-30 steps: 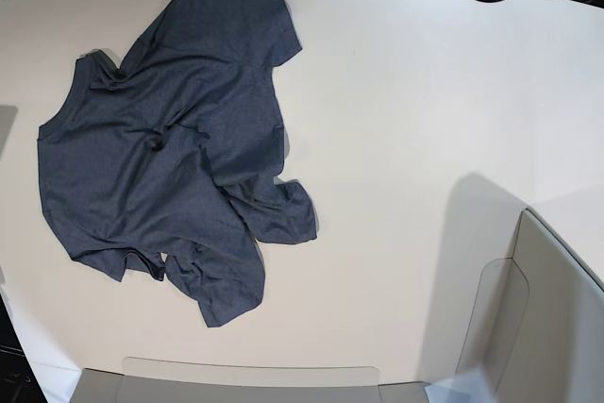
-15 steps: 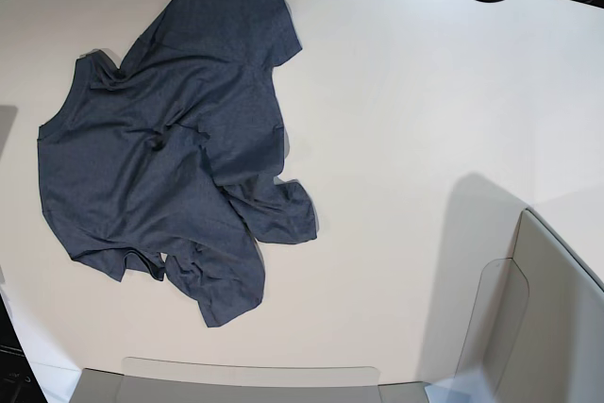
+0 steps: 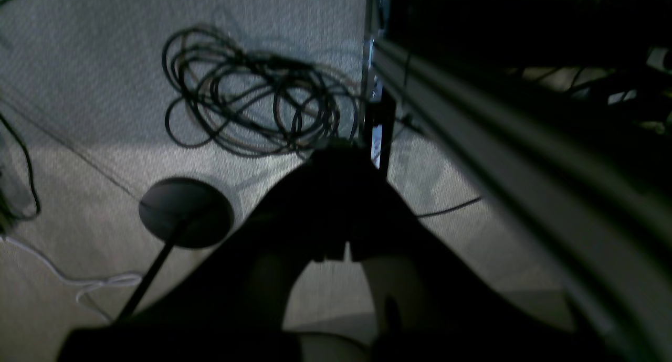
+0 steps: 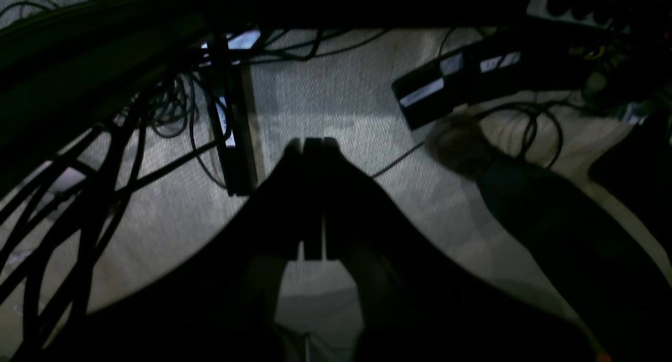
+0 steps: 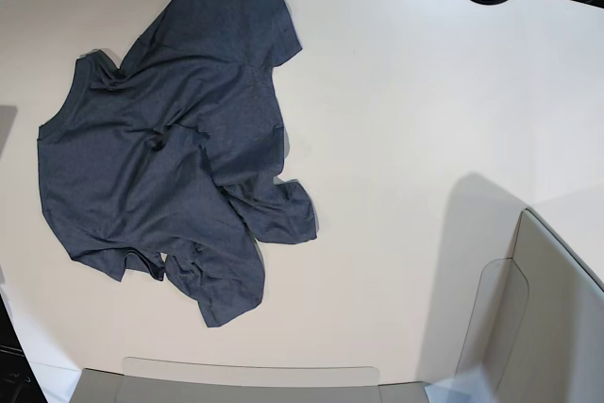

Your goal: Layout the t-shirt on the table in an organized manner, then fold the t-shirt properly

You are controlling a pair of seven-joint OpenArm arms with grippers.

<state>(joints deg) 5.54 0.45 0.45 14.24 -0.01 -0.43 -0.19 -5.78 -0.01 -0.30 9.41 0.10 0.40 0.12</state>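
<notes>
The dark navy t-shirt (image 5: pixel 170 153) lies crumpled on the left part of the off-white table (image 5: pixel 406 101); one sleeve reaches the far edge, the hem is bunched toward the front, and no lettering shows. Neither gripper appears in the base view. In the left wrist view my left gripper (image 3: pixel 338 152) is a dark silhouette with its fingers closed together, hanging over carpeted floor beside the table, holding nothing. In the right wrist view my right gripper (image 4: pixel 313 141) is also shut and empty, over the floor. Neither wrist view shows the shirt.
Grey translucent bin walls stand at the front edge (image 5: pixel 250 375) and the front right (image 5: pixel 538 318). A coil of black cable (image 3: pixel 247 110), a round black stand base (image 3: pixel 185 211) and a metal frame rail (image 3: pixel 499 141) are near the left gripper. Cables (image 4: pixel 79 194) and a power strip (image 4: pixel 451 89) are near the right gripper.
</notes>
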